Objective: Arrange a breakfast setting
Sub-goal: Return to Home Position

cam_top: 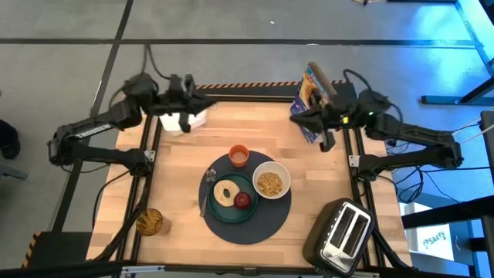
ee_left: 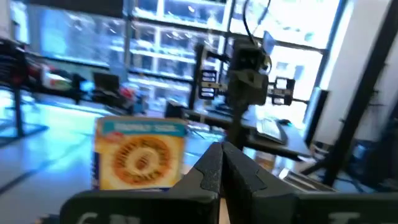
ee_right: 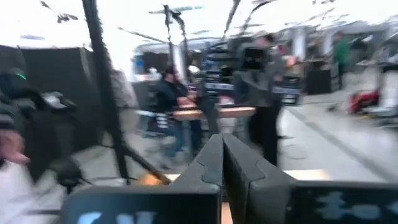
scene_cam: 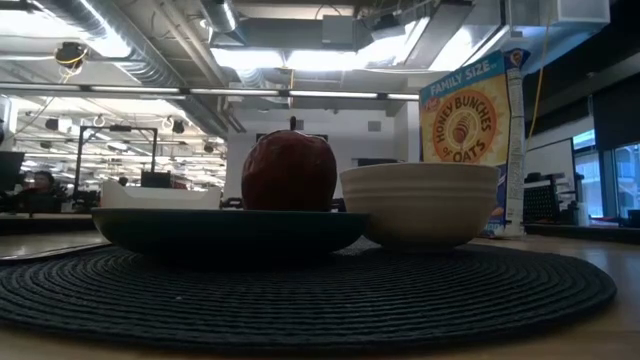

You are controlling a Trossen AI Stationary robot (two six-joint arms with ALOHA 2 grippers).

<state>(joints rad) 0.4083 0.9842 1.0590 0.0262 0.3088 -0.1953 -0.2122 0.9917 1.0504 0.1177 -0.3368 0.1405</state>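
A round dark-navy mat point(cam_top: 274, 220) lies mid-table. On it sit a teal plate point(cam_top: 220, 210) with a bagel point(cam_top: 227, 191) and a small red apple point(cam_top: 242, 201), a white bowl point(cam_top: 271, 180) of cereal, and a small orange cup point(cam_top: 238, 155). Cutlery point(cam_top: 208, 179) lies at the plate's left. In the low view the apple point(scene_cam: 290, 170) and the bowl point(scene_cam: 420, 203) stand on the mat point(scene_cam: 300, 285). My left gripper point(cam_top: 211, 101) is shut and empty above the table's far left. My right gripper point(cam_top: 296, 116) is shut and empty above the far right.
A cereal box point(cam_top: 312, 96) stands at the far right edge. A white container point(cam_top: 183, 120) sits at the far left under my left arm. A toaster point(cam_top: 343, 234) stands at the near right corner, and a glass of something yellow point(cam_top: 151, 222) at the near left.
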